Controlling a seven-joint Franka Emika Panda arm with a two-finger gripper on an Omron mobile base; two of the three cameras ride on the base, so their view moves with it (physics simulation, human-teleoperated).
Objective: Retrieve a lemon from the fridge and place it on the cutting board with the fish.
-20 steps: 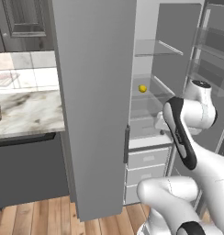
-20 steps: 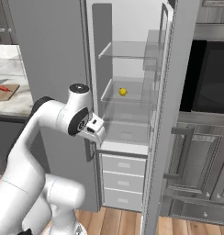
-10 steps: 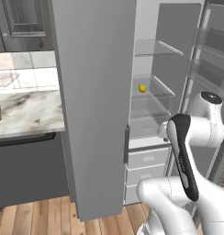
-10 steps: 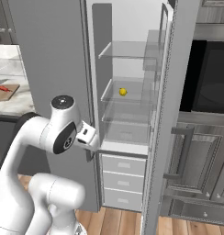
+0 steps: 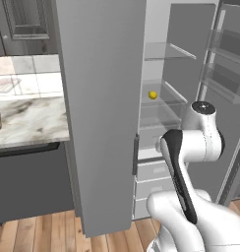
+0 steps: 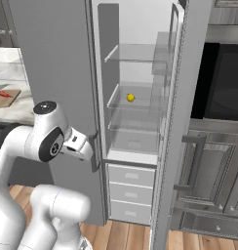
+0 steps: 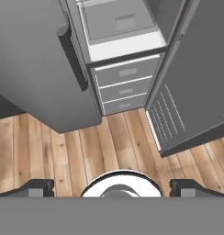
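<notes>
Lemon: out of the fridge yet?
No, the lemon sits on a glass shelf inside the open fridge, apart from the open gripper.

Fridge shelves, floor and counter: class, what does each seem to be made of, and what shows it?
Fridge shelves: probably clear glass, since the back wall shows through. Floor: wood planks, visible grain and seams. Counter: looks like polished marble, pale with grey veins.
</notes>
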